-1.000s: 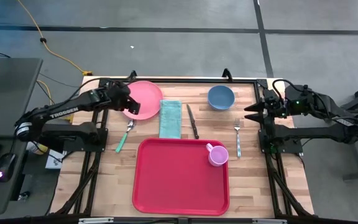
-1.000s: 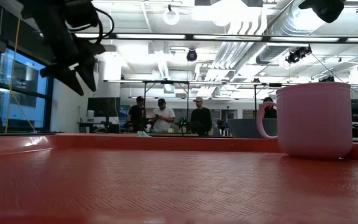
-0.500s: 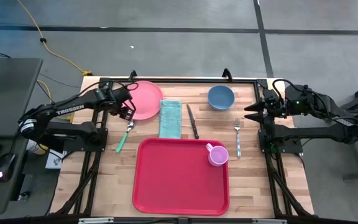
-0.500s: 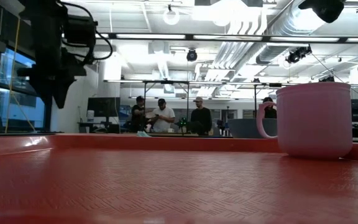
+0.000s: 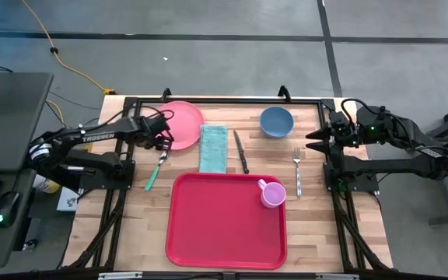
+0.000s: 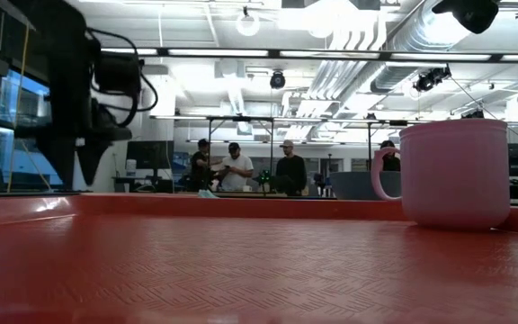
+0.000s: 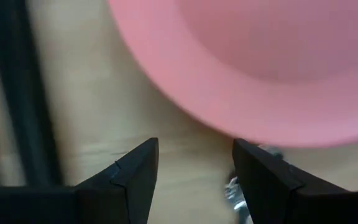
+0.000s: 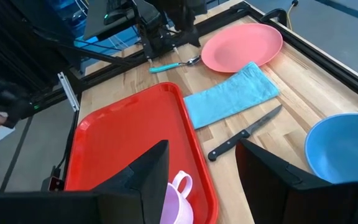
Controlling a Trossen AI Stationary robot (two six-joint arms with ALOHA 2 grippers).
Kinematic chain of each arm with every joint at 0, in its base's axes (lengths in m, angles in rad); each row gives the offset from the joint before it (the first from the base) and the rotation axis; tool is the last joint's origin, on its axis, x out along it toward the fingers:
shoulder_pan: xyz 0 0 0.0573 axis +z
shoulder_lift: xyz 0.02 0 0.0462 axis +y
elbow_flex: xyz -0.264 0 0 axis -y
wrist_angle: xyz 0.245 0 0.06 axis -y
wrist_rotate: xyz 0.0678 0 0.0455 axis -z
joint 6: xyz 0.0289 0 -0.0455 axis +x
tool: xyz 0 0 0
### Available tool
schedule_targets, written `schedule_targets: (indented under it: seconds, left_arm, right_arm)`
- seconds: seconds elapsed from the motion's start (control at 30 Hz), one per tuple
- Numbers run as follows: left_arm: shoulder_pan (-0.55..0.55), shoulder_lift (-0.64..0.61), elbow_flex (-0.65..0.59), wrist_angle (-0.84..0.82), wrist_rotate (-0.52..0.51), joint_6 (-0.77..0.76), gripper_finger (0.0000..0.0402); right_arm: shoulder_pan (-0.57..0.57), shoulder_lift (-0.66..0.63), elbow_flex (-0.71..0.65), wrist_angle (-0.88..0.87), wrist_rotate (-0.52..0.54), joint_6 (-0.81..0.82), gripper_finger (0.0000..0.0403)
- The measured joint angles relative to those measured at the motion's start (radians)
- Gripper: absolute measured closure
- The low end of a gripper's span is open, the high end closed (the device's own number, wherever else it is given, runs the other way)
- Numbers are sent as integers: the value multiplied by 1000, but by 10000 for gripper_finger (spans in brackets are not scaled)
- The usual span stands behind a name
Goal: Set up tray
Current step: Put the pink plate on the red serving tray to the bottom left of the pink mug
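Wooden table (image 5: pixel 313 202) setup: red tray (image 5: pixel 216 225) sits well away from both sets of fingers, pink mug (image 5: pixel 271 193) in its corner. Left gripper (image 5: pixel 162 140) has fingers apart and empty, just off the pink plate's (image 5: pixel 181 123) rim. Right gripper (image 5: pixel 311 140) waits near the fork (image 5: pixel 297 171), fingers apart too.

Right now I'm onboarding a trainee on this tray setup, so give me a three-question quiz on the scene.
1. True or false: the pink mug stands on the red tray.
2. What lies between the pink plate and the knife? A) fork B) teal napkin C) blue bowl
3. Fill in: the left gripper hangs open at the plate's rim, above the ____ with the teal handle.

Key: 1 true; 2 B; 3 spoon
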Motion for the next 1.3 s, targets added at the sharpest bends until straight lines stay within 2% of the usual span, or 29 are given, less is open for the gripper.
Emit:
schedule_targets:
  seconds: [0.1, 0.2, 0.4, 0.93, 1.3]
  left_arm:
    - [0, -1, -52, 136, 13, -50, 163]
    - [0, -1, -74, 199, 5, -97, 163]
    - [0, -1, -110, 190, -13, -181, 163]
    - [0, 0, -127, 279, -81, -231, 163]
    - [0, 4, -127, 276, -117, -285, 163]
  right_arm:
    - [0, 0, 0, 0, -3, 0, 237]
    - [0, 0, 0, 0, -3, 0, 237]
    - [0, 0, 0, -2, -4, 15, 237]
    - [0, 0, 0, -3, 4, 18, 237]
    - [0, 0, 0, -2, 5, 18, 237]
